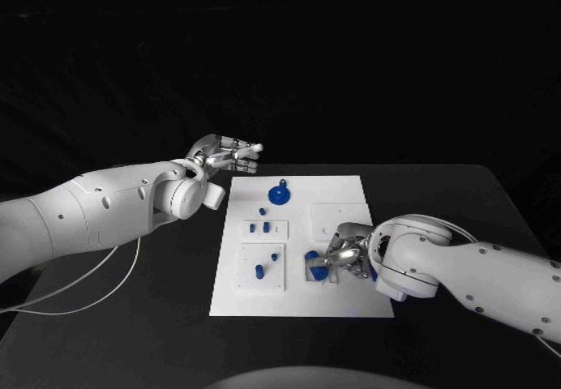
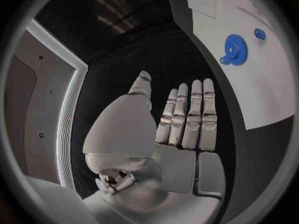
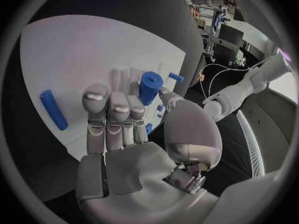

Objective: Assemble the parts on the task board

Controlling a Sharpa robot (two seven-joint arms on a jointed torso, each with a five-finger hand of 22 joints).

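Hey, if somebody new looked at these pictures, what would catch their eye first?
The white rectangular task board glows on the black table. On its near right part the right hand pinches a blue cylindrical part in its fingers. The left hand hovers open past the board's far left corner, near a blue gear.

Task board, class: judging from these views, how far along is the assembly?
Partly done. On the task board a blue gear sits near the far end and small blue pegs stand in the raised plates. In hand: the right hand holds a blue cylinder. Left: a blue bar lies loose on the board. The left hand hovers open off the board.
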